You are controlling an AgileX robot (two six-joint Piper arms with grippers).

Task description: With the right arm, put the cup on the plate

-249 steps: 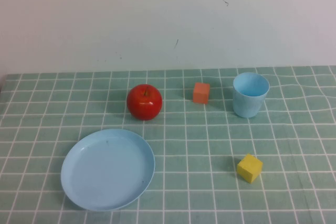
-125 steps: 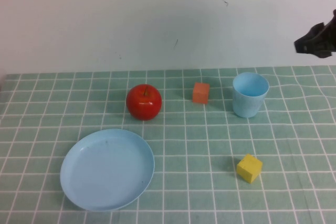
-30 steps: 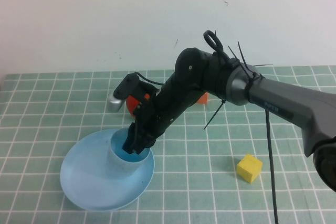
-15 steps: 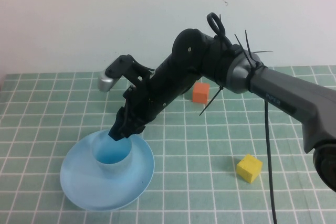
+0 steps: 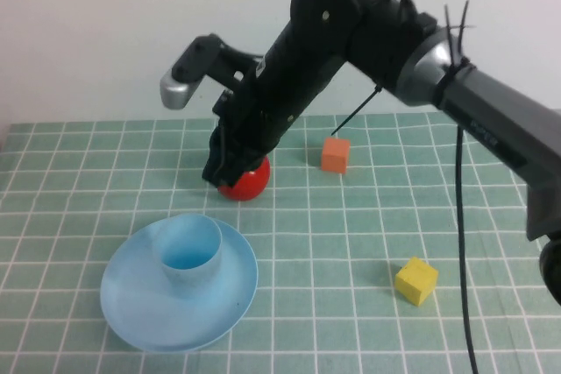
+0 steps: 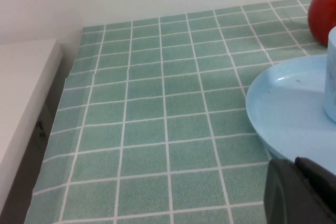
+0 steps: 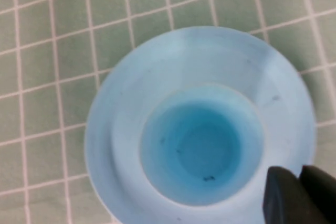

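The light blue cup (image 5: 188, 247) stands upright on the light blue plate (image 5: 140, 313) at the front left of the table. My right gripper (image 5: 215, 174) is shut and empty, lifted clear above and behind the cup, in front of the red apple (image 5: 252, 183). The right wrist view looks straight down into the cup (image 7: 199, 145), which sits in the plate (image 7: 121, 103), with the right gripper (image 7: 300, 195) at the edge. My left gripper (image 6: 296, 192) is shut and held well above the table. The cup's side (image 6: 332, 72) shows there too.
An orange cube (image 5: 335, 154) sits behind the arm at the back middle. A yellow cube (image 5: 415, 280) lies at the front right. The apple also shows in the left wrist view (image 6: 323, 6). A white ledge (image 6: 21, 103) borders the table's left edge.
The right gripper brought the cup from the back right onto the plate, let go of it and has risen up and back toward the apple. The cup stays on the plate.
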